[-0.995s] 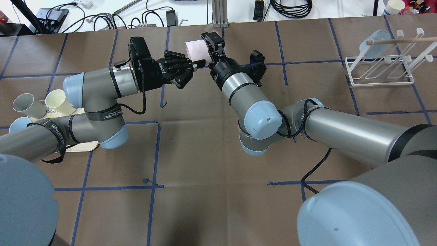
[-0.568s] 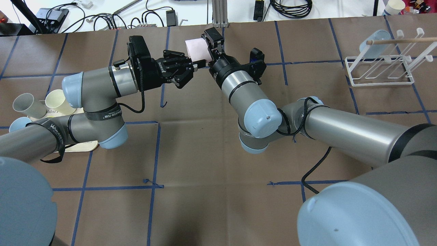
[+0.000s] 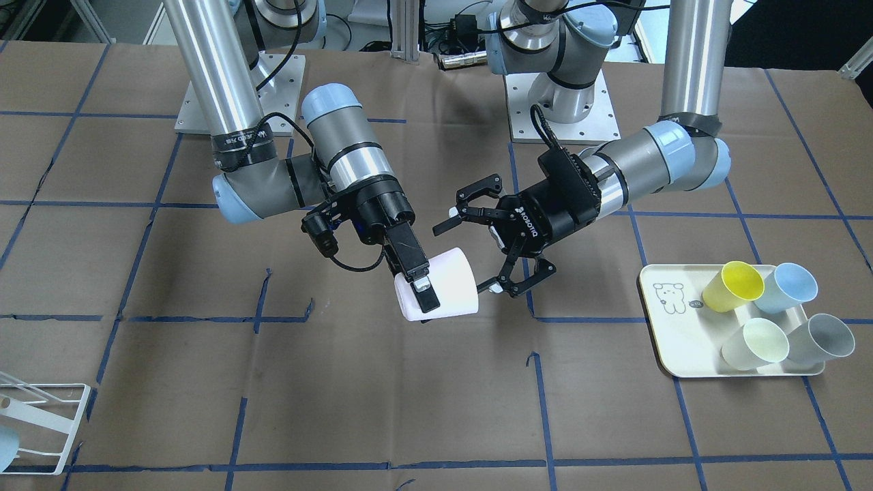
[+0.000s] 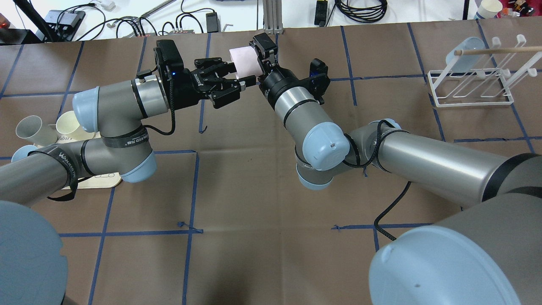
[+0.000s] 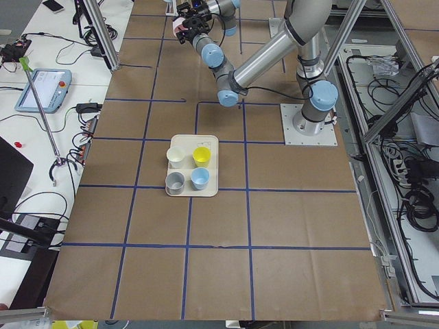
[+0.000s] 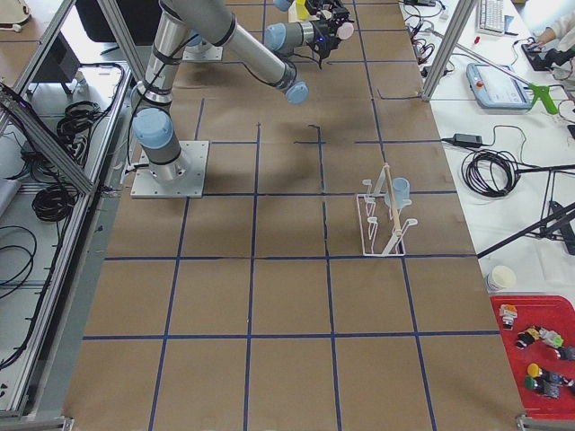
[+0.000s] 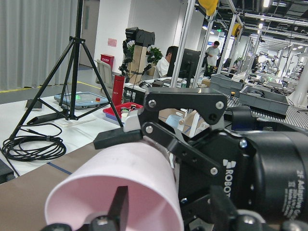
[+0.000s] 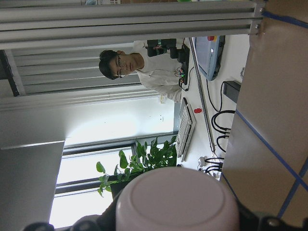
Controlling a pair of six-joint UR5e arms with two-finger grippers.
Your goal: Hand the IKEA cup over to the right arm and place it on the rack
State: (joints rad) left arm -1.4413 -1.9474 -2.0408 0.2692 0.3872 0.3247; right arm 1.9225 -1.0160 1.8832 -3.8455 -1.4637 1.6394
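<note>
The pale pink IKEA cup hangs on its side above the middle of the table, far from the rack. My right gripper is shut on the cup, one finger lying along its outer wall. Its wrist view shows the cup's base between the fingers. My left gripper stands open at the cup's mouth end, fingers spread and not pressing on it; its wrist view looks into the cup's rim. The white wire rack stands at the far right with a blue cup on it.
A cream tray near my left arm holds several cups, yellow, blue, pale green and grey. A wooden rod lies across the rack's top. Cables and boxes line the table's far edge. Brown paper with blue tape covers the table.
My left gripper has spread its fingers wider, and its wrist has drawn a little left and toward the far edge. The right gripper and cup shifted only slightly.
</note>
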